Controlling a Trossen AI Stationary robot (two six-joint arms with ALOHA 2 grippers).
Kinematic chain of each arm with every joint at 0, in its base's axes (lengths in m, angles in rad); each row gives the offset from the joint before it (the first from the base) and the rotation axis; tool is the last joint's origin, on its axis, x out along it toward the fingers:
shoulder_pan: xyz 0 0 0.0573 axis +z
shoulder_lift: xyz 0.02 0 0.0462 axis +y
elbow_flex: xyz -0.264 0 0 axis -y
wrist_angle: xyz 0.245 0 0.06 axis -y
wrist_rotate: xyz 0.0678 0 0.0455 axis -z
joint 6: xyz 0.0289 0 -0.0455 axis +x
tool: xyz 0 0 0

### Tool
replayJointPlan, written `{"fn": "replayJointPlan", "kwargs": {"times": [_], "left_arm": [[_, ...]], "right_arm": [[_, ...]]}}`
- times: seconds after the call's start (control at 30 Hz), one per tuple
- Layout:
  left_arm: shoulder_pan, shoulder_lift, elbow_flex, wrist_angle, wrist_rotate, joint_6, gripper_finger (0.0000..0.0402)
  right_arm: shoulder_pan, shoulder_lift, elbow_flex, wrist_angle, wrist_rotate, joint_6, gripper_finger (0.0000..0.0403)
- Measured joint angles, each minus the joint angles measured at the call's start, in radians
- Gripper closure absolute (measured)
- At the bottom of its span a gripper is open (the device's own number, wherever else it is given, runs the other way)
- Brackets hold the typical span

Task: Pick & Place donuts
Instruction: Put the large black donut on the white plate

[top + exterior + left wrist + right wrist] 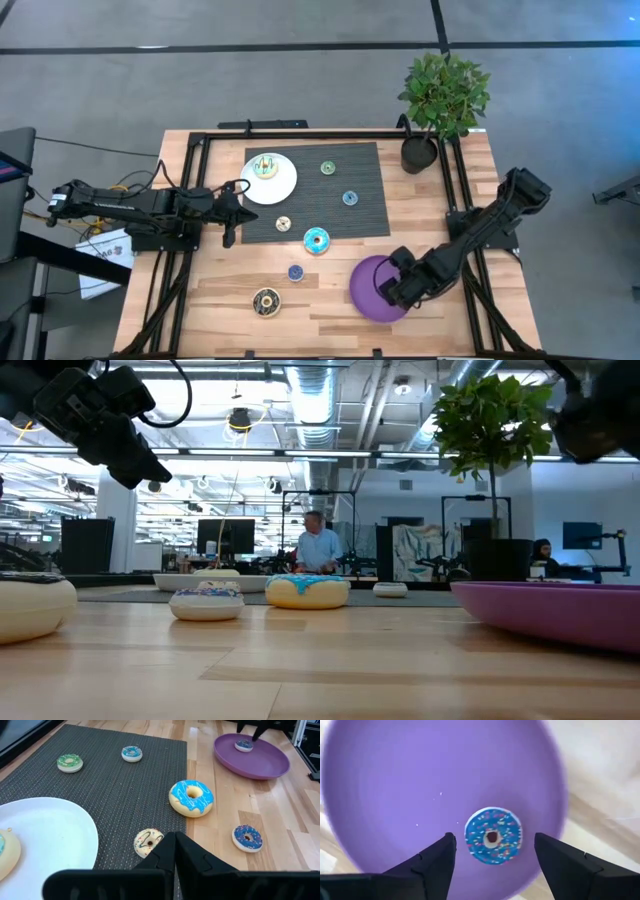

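While the right hand hovers over the purple plate with its fingers spread and nothing between them, a blue-iced donut lies flat on that plate. Over by the white plate, the left hand is clenched and empty, at the dark mat's edge. Other donuts are scattered (some on the mat, two on the bare counter), including a large teal-iced donut.
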Motion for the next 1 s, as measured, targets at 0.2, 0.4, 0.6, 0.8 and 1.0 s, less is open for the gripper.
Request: {"fn": "replayJointPlan", "kwargs": {"times": [0.2,0.4,0.6,0.8,1.0], "left_arm": [[0.000,0.000,0.000,0.029,0.000,0.000,0.0402],[0.000,0.000,0.001,0.041,0.029,0.000,0.0402],[-0.001,0.000,0.002,0.040,0.054,-0.047,0.0402],[-0.061,0.072,0.103,-0.043,0.018,-0.027,0.0402],[-0.150,0.266,0.300,-0.246,-0.074,-0.037,0.0402]], "right_arm": [[-0.019,-0.121,0.000,-0.048,0.085,-0.008,0.0142],[-0.081,-0.235,0.000,-0.139,0.291,-0.053,0.0143],[-0.284,-0.261,-0.002,-0.203,0.245,-0.366,0.0163],[-0.493,-0.235,-0.003,-0.096,0.179,-0.848,0.0215],[-0.660,-0.239,-0.029,0.054,0.061,-1.153,0.0266]]}}
